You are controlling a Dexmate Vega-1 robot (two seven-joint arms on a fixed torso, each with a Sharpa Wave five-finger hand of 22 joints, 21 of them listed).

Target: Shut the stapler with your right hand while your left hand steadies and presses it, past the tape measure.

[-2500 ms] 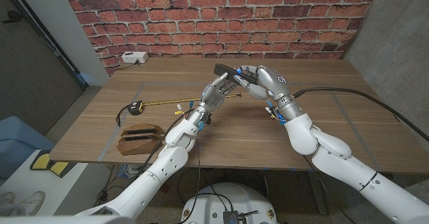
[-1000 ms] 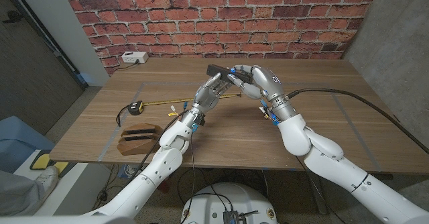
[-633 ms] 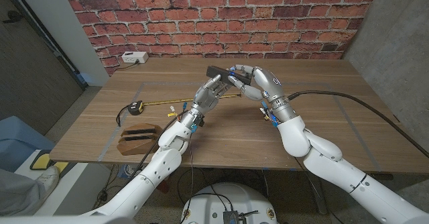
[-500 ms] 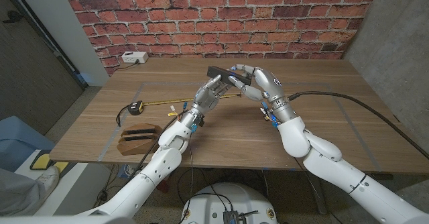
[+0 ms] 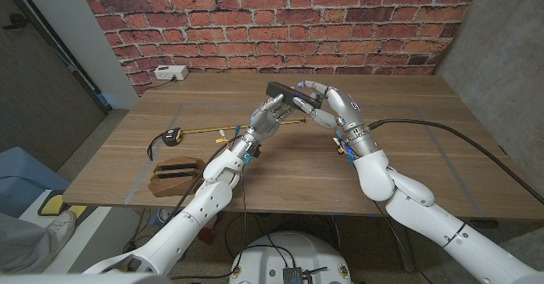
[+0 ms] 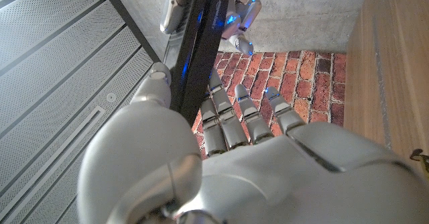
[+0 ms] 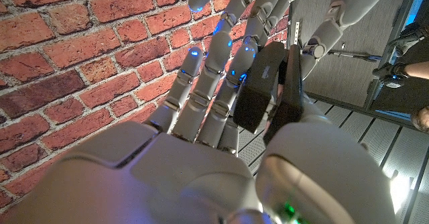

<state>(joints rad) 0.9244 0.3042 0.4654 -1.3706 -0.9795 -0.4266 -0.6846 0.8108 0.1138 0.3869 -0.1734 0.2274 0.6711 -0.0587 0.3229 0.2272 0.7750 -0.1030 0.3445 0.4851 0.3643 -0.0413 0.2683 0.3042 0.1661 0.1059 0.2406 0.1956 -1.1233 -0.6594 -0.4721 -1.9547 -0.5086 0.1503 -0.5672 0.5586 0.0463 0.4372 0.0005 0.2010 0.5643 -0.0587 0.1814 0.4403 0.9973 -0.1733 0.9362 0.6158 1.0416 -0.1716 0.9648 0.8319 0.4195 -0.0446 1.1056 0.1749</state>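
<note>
The stapler point(image 5: 286, 92) is showing a matt black, smooth casing that looks like plastic, while the left robot hand point(image 5: 267, 116) and right robot hand point(image 5: 327, 102) are gleaming with smooth, glossy silver-grey shells. The table point(image 5: 280, 169) is showing a matt brown wood grain, and the brick wall point(image 5: 255, 20) behind it is looking rough and red.

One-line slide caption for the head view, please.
Both hands, right hand and left hand, hold the black stapler above the wooden table, beyond the tape measure.
</note>
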